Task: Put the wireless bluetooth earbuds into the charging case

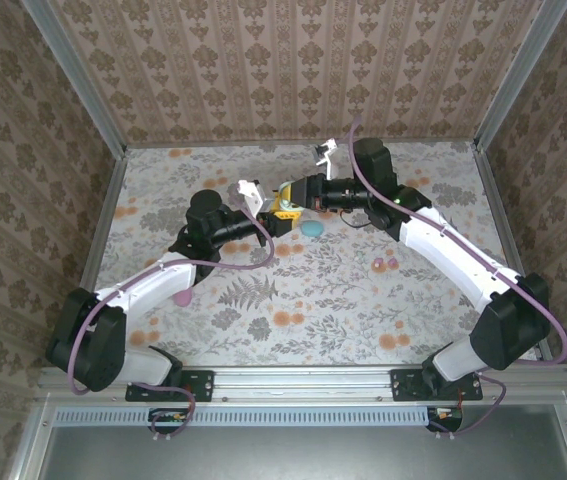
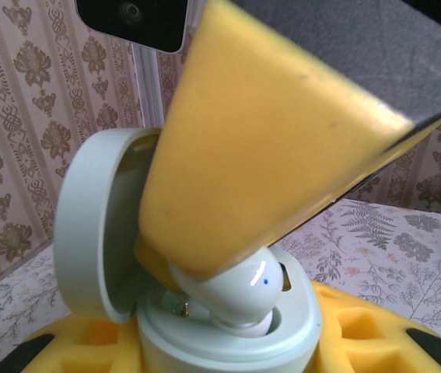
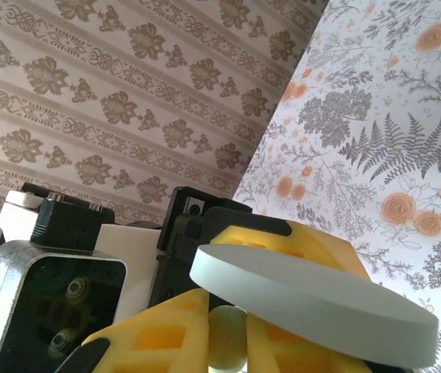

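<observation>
The pale green charging case [image 2: 302,322] stands upright between the yellow fingers of my left gripper [image 2: 228,353], which is shut on its body. Its lid [image 2: 88,233] is swung open to the left. A glossy pale earbud [image 2: 243,291] with a blue dot sits tilted in the case's right-hand well, pinched under a yellow finger [image 2: 267,132] of my right gripper. In the right wrist view, my right gripper [image 3: 232,334] is shut on that earbud [image 3: 233,346], with the lid [image 3: 306,299] edge-on just beyond. From above, both grippers [image 1: 275,212] [image 1: 298,195] meet mid-table.
A small cyan oval thing [image 1: 313,228] lies on the floral table just below the grippers. Two tiny pink pieces [image 1: 383,263] lie near the right arm, and a pink thing [image 1: 181,297] peeks out beside the left arm. Patterned walls enclose the table on three sides.
</observation>
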Motion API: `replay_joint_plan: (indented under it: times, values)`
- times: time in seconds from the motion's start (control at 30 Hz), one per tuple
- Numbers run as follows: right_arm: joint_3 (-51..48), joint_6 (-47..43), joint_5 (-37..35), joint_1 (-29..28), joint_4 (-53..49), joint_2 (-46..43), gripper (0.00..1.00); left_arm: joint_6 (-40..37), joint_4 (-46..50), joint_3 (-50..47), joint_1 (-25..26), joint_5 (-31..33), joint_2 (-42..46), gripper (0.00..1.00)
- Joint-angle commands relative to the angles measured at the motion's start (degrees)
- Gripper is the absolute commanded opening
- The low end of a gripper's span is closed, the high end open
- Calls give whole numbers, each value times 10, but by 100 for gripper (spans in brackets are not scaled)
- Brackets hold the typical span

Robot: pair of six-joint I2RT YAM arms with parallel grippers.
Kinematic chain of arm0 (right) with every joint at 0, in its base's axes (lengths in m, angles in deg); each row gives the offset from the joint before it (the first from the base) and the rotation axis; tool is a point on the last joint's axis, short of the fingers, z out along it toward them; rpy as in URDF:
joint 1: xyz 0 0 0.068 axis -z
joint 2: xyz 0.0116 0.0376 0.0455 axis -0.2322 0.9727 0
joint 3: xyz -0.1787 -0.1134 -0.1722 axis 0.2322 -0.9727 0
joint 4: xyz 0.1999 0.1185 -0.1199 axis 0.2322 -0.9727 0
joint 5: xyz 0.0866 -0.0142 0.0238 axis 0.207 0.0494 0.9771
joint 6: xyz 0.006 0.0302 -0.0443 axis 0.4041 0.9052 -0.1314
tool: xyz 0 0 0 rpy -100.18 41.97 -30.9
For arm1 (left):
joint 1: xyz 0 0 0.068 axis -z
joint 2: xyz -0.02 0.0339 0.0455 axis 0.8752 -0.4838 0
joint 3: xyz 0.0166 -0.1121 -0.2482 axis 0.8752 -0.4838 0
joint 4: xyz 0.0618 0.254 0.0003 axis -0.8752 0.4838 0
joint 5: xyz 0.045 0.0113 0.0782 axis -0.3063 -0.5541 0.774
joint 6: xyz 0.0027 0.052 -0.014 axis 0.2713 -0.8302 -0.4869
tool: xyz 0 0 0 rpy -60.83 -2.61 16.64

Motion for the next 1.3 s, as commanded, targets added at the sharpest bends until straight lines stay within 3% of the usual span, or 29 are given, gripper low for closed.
replay_joint_plan:
  times: [0.0,0.67,1.13,1.27]
  values:
    - [9,-9,-10,-5,-20,1,16,0,-30,2,5,12,-1,21]
    - [43,-26,-8,-14,-110,8,18,-1,-42,2,5,27,-2,21]
    - [17,35,-12,-26,-35,5,18,-2,-45,4,6,28,-6,21]
    - [29,17,-14,-27,-72,10,18,-3,-46,3,6,44,-3,21]
